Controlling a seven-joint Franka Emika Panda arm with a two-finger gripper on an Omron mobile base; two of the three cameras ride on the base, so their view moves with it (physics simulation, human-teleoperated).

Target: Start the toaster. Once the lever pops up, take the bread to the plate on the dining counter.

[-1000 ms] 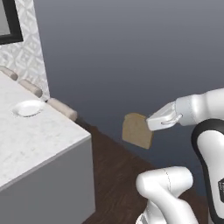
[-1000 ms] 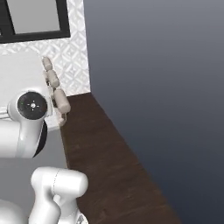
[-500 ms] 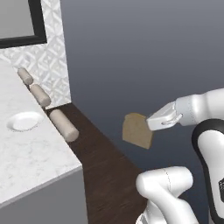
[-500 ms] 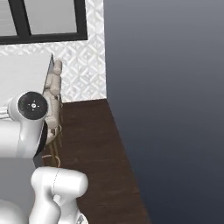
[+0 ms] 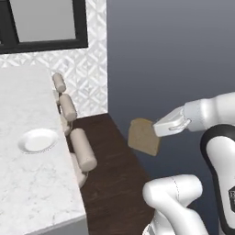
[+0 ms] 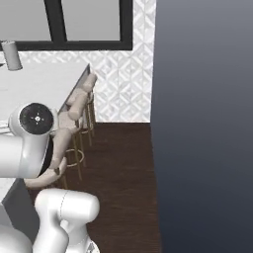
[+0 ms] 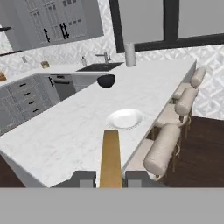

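Observation:
My gripper is shut on the bread, a tan-brown slice held upright in the air over the dark floor, to the right of the dining counter. In the hand view the bread stands edge-on between the two fingertips. The small white plate lies beyond it, near the counter's stool-side edge. In the left base view the plate sits empty, well to the left of the bread. The toaster is out of view.
Three beige stools line the counter's edge between the bread and the plate. A dark bowl and a grey canister stand farther along the counter. A sink and grey cabinets lie beyond.
The whole picture has shifted, so the base has moved and the counter and stools now show from another angle. The bread stays held in the gripper as before.

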